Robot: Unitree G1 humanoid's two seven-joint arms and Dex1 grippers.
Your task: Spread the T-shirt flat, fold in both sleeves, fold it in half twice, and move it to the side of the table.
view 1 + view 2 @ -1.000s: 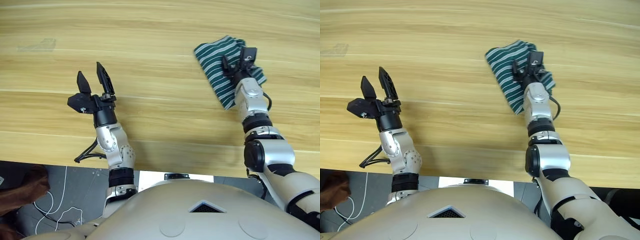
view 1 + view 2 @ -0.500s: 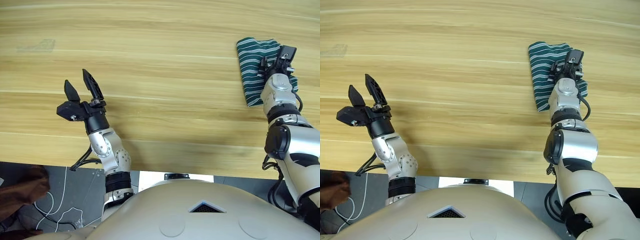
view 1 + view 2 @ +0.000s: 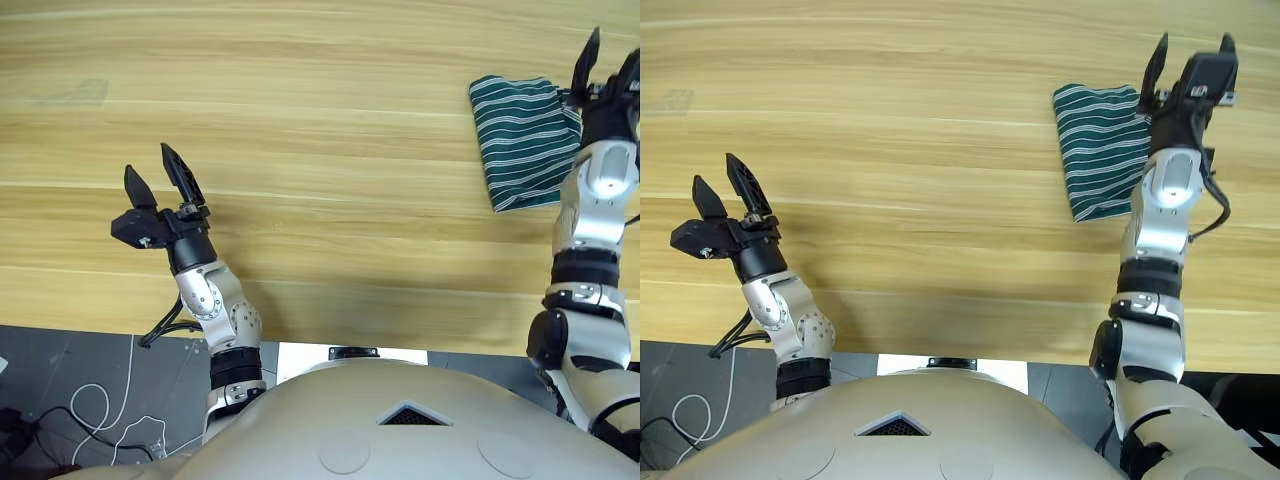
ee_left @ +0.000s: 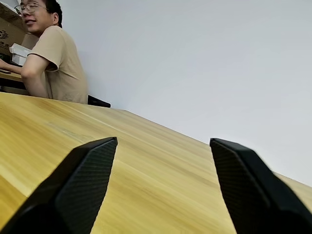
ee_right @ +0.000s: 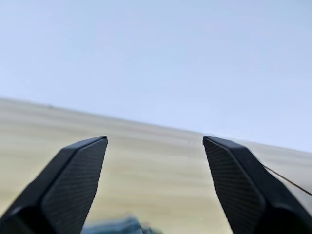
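The T-shirt (image 3: 525, 140) is dark green with white stripes, folded into a small rectangle, lying flat on the wooden table (image 3: 320, 110) at the far right. My right gripper (image 3: 1190, 60) is raised above the shirt's right edge, open and holding nothing. Its two dark fingers (image 5: 73, 180) stand wide apart in the right wrist view, with a sliver of the shirt (image 5: 117, 228) low between them. My left gripper (image 3: 158, 180) hovers near the table's front edge on the left, open and empty. In the left wrist view its fingertips (image 4: 87, 180) are spread over bare wood.
The wooden table (image 3: 890, 120) stretches wide between the two arms. Its front edge runs along the bottom of the head views, with cables (image 3: 110, 420) on the dark floor below. A faint mark (image 3: 70, 92) lies on the wood at far left.
My right gripper has let go of the folded T-shirt and lifted up off it, opening wide. The shirt stays flat at the table's right. The left arm barely shifted.
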